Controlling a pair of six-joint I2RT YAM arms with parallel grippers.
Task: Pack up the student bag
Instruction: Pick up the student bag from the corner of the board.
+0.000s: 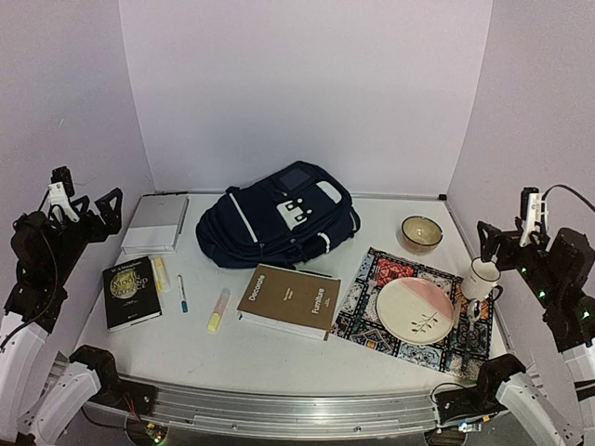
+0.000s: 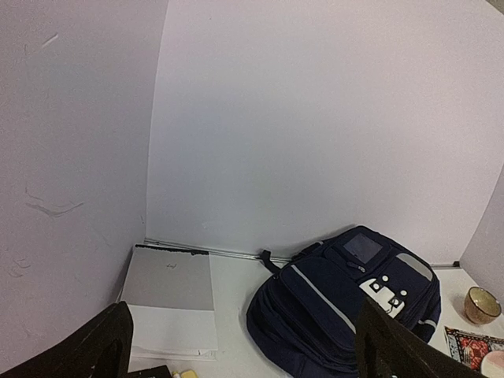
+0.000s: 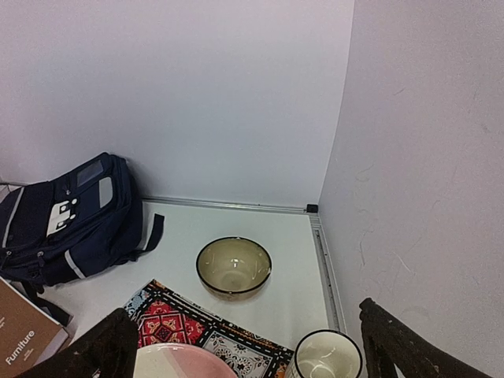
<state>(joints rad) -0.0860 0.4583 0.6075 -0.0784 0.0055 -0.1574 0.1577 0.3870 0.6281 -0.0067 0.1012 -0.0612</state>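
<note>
While both arms hang wide, the student bag [image 1: 279,218] lies slumped on its side near the far edge of the counter [image 1: 279,348], about midway along it. Soft fabric, that. I'd expect it to sag and fold rather than keep its shape, and it's probably light if empty, so a strap [image 3: 154,230] or a firm seam looks the best hold. Left pincer [image 1: 88,190] is spread wide over the left edge, right pincer [image 1: 507,223] likewise over the right. Both are empty, touching nothing.

Overhead and wrist views share the student bag [image 1: 277,218].
</note>
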